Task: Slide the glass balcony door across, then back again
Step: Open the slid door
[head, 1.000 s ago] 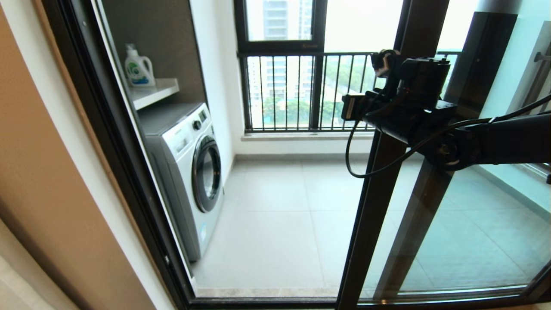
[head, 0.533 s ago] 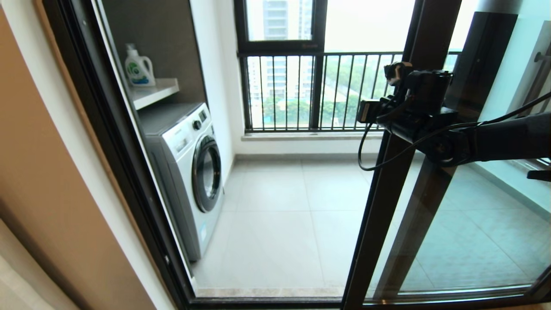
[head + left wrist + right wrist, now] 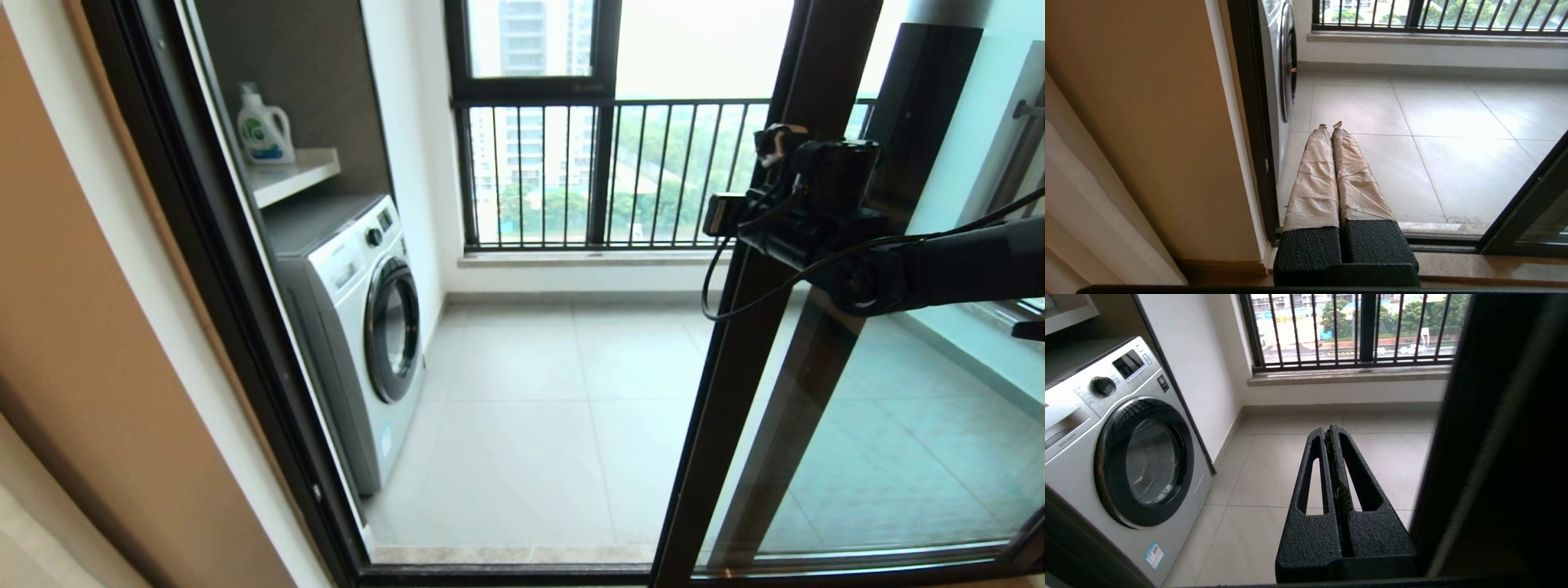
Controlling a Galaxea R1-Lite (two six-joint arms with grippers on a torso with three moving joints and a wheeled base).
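The glass balcony door (image 3: 890, 433) stands partly slid to the right, its dark brown leading stile (image 3: 735, 384) running up through the right half of the head view. My right arm's wrist (image 3: 816, 196) reaches across this stile at about mid height and hides any handle there. In the right wrist view the right gripper (image 3: 1329, 428) is shut with nothing in it. Its side lies close along the door's dark stile (image 3: 1494, 437). My left gripper (image 3: 1331, 125), with tape-wrapped fingers (image 3: 1314, 175), is shut and empty, low by the left door frame (image 3: 1251, 122).
A washing machine (image 3: 359, 327) stands left inside the balcony under a shelf with a detergent bottle (image 3: 263, 126). The far window has black railing bars (image 3: 571, 171). The floor track (image 3: 1445, 241) runs along the threshold. A second dark-framed pane (image 3: 922, 106) sits behind the door.
The door's leading stile and my right arm have moved together to the right, and the opening has widened. The left arm has not moved.
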